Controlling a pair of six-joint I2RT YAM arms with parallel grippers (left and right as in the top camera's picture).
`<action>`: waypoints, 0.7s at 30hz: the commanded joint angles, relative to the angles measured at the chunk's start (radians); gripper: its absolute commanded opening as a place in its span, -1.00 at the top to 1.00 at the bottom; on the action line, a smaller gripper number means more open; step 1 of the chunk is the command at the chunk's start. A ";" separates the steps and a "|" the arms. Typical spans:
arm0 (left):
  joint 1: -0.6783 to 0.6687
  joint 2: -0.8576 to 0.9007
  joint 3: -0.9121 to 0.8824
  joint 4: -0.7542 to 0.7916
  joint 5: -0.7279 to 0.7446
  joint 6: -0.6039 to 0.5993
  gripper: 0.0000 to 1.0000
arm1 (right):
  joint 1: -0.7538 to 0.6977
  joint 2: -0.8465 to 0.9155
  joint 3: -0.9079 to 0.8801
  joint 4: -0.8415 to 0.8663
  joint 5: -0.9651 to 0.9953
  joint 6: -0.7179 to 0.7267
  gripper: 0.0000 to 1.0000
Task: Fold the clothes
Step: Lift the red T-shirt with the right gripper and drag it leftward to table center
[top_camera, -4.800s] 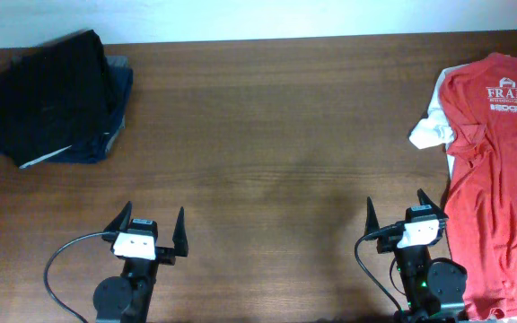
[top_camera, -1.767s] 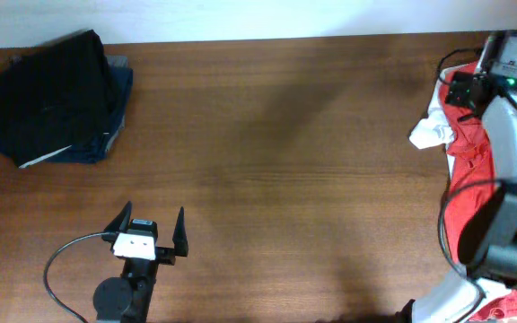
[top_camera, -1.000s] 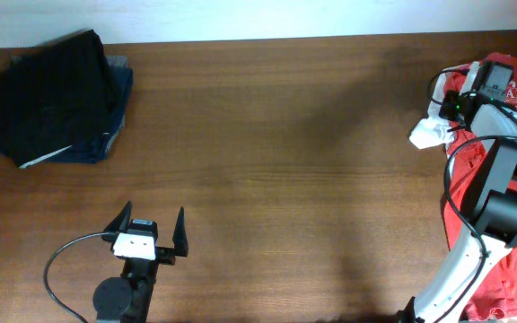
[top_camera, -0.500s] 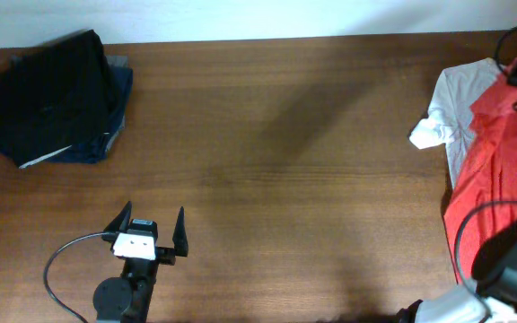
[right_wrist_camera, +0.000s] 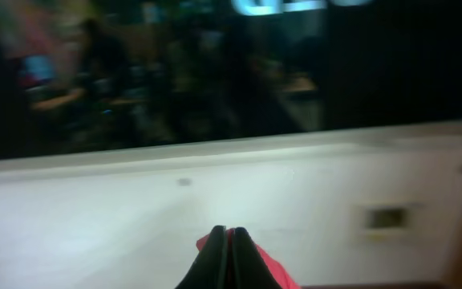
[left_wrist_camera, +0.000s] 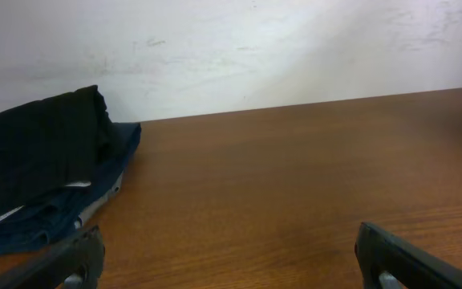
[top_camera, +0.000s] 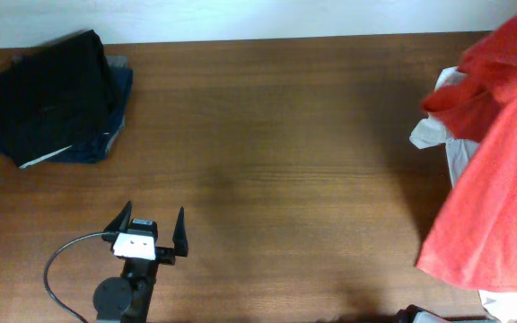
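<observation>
The right gripper (right_wrist_camera: 229, 238), clamped on an edge of the red-orange T-shirt (top_camera: 492, 170), holds it hanging above the table's (top_camera: 285, 135) right end, probably to free it from the white garment (top_camera: 431, 133), while the left gripper (top_camera: 153, 220) waits wide-spread at the near edge.

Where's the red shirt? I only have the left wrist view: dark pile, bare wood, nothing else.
Observer: Far right of the overhead view. The red-orange T-shirt is held up off the table, draping in one big sheet.
Operator: Right arm has it?
Observer: Yes. In the right wrist view, the right gripper has its fingers pressed together, with red fabric pinched at them.
Operator: Anything under the shirt?
Observer: A white garment pokes out at the shirt's left edge in the overhead view.
</observation>
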 commanded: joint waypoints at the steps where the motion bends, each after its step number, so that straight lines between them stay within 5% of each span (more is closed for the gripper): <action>1: -0.005 -0.005 -0.007 0.003 0.015 0.015 -0.99 | 0.195 -0.002 0.029 -0.079 -0.107 0.031 0.92; 5: -0.005 -0.005 -0.007 0.002 0.015 0.015 -0.99 | 0.603 0.235 0.027 -0.234 -0.036 0.031 0.92; 11: -0.005 -0.005 -0.007 0.002 0.015 0.015 -0.99 | 0.980 0.534 0.027 -0.158 0.120 0.066 0.91; 21: -0.005 -0.005 -0.007 0.003 0.015 0.015 -0.99 | 1.258 0.652 0.027 -0.068 0.230 0.144 0.92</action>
